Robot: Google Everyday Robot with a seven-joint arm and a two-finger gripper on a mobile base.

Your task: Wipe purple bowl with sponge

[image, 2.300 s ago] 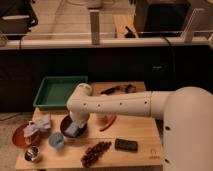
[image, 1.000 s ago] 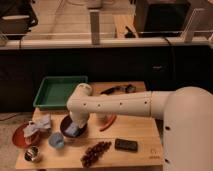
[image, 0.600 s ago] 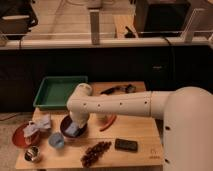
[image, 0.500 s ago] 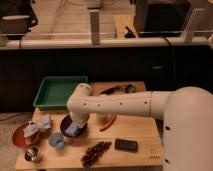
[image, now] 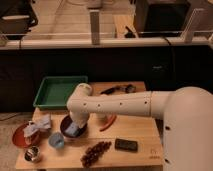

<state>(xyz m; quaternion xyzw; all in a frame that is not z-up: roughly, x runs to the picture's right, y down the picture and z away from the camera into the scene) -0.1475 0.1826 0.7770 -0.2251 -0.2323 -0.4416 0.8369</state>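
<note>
The purple bowl [image: 67, 131] sits on the wooden table [image: 142, 133], left of the middle. A pale blue sponge [image: 73, 129] lies inside it. My gripper [image: 76, 124] reaches down over the bowl from the white arm [image: 117, 106] and sits right over the sponge. The arm's end hides the spot where gripper and sponge meet.
A green tray [image: 56, 92] stands at the back left. A red plate [image: 20, 135] with a crumpled cloth [image: 38, 124] is at the far left, a metal cup [image: 33, 153] and blue cup [image: 56, 141] in front. Grapes [image: 96, 152], a black object [image: 126, 145] and a red chili [image: 108, 122] lie nearby.
</note>
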